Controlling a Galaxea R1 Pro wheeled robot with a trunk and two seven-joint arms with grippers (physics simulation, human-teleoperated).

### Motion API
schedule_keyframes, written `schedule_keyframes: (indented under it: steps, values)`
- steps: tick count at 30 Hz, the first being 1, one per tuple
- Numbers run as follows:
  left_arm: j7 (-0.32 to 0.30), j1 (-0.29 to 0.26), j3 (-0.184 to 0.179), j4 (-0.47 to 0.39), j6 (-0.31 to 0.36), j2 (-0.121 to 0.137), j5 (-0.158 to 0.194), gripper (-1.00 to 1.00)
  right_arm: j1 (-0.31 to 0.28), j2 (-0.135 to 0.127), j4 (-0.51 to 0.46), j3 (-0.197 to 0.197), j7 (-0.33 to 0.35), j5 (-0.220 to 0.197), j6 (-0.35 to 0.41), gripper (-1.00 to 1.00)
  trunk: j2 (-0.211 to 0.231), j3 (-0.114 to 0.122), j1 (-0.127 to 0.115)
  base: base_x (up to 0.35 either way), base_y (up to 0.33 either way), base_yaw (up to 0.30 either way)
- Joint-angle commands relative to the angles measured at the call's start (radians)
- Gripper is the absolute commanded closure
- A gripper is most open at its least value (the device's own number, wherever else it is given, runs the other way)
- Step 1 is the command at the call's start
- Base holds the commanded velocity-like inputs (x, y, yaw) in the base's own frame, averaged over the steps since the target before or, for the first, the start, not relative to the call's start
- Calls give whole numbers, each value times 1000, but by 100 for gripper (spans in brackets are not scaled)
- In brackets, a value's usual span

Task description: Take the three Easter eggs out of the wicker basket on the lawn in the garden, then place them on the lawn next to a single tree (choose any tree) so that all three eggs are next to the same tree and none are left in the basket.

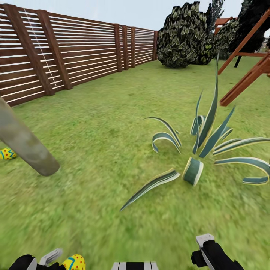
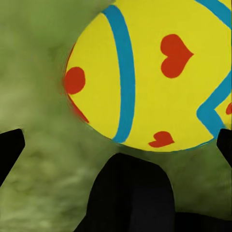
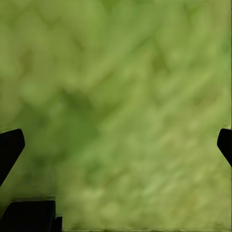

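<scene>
Both arms hang low at the robot's front, above the lawn (image 1: pixel 97 123). The left hand (image 1: pixel 60 259) is open and empty by a yellow Easter egg (image 1: pixel 75 261), which lies on the grass on the near side of the pale tree trunk (image 1: pixel 26 144). The left wrist view brings that egg (image 2: pixel 150 72) up close, with blue bands and red heart marks, on blurred grass. The right hand (image 1: pixel 204 247) carries nothing; its wrist view has the dark fingertips (image 3: pixel 10 147) set wide apart over bare grass.

A second egg (image 1: pixel 7 153) lies on the lawn to the left of the trunk, partly out of the head view. To the trunk's right, well apart, stands a striped spiky plant (image 1: pixel 198 150). Beyond the trunk runs the slatted wooden fence (image 1: pixel 75 56), with dark bushes (image 1: pixel 183 35) and a wooden swing frame (image 1: pixel 247 56) farther off.
</scene>
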Motion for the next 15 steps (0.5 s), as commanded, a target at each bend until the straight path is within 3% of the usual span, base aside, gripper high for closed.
schedule_keyframes:
  steps: [1, 15]
  values:
    - [-4, 0, 5, -1, 6, -1, -2, -100, 0, -1, -1, 5, 1, 7, 6, -100, 0, 3, -1, -332, 0, 0]
    - [-4, 0, 3, -1, 6, -1, -2, -100, 0, -1, 28, 5, 1, 7, -1, -100, 3, 57, -8, -313, 0, 0]
